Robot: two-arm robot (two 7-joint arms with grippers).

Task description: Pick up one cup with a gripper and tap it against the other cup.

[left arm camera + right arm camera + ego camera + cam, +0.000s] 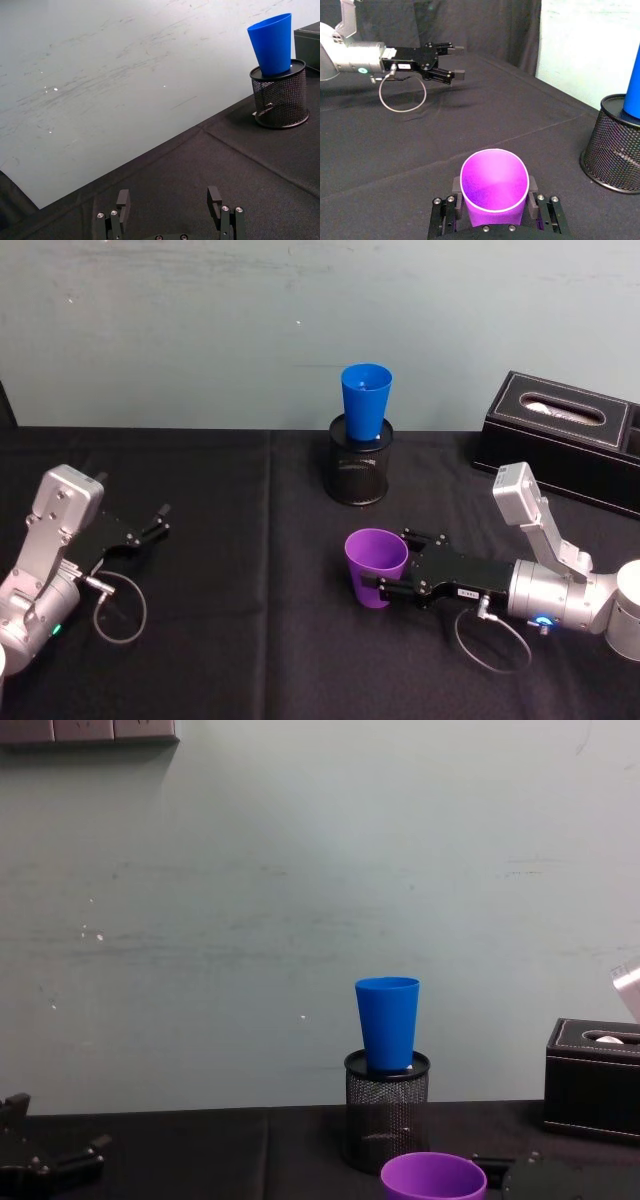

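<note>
- Near the middle of the black cloth-covered table [250,640], the purple plastic tapered tumbler [376,567] stands upright, mouth up, smooth-walled and handleless, its rim a clean round ring.
- From the right comes the right gripper [385,585], slim and black with a small white label, on an arm with a silver joint and a blue ring light; its two fingers [451,207] sit one on each side of the purple tumbler's lower wall, pinching it.
- From the right wrist we look straight into the purple tumbler [494,186]: the inside is bare and glossy, the wall tapering down toward the base.
- Farther back, just beyond the purple tumbler, the bright blue plastic tapered tumbler [366,402] stands on top of the upturned black wire-mesh pen holder [360,470], leaning slightly; its whole body rises above the holder's top.
- The two tumblers are apart, not touching.
- Over on the left, the left gripper [158,520] rests low by the table, jaws spread with nothing between them.
- At the far right sits a black box with pale stitching [565,440].
</note>
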